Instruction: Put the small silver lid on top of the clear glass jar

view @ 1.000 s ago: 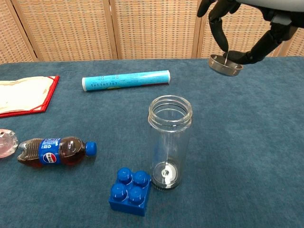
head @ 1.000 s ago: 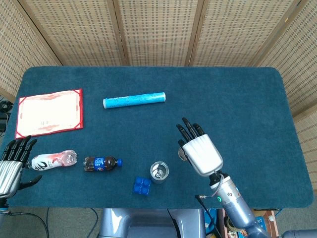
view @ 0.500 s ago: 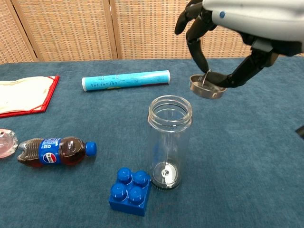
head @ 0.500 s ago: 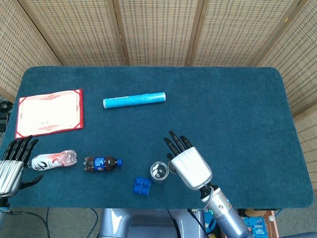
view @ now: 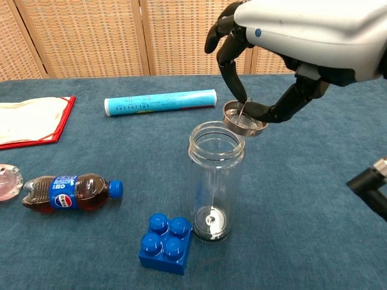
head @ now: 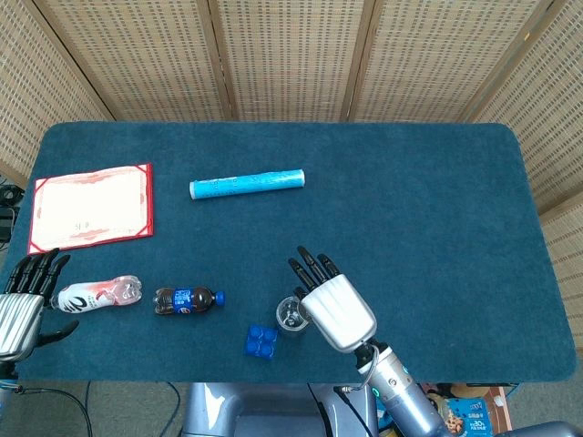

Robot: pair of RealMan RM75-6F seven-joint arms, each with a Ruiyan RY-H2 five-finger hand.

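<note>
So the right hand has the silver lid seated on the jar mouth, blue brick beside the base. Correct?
Not seated. The chest view shows the right hand pinching the lid tilted in the air, beside the jar mouth, not resting on it. The blue brick does sit beside the base.

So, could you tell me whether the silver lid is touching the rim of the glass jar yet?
Cannot tell. In the chest view the silver lid, pinched by the right robot hand, overlaps the glass jar rim's right edge; no gap or contact shows plainly.

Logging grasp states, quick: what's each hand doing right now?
Left hand: open, holding nothing, at the table edge.
Right hand: pinching the small silver lid above the glass jar.
</note>
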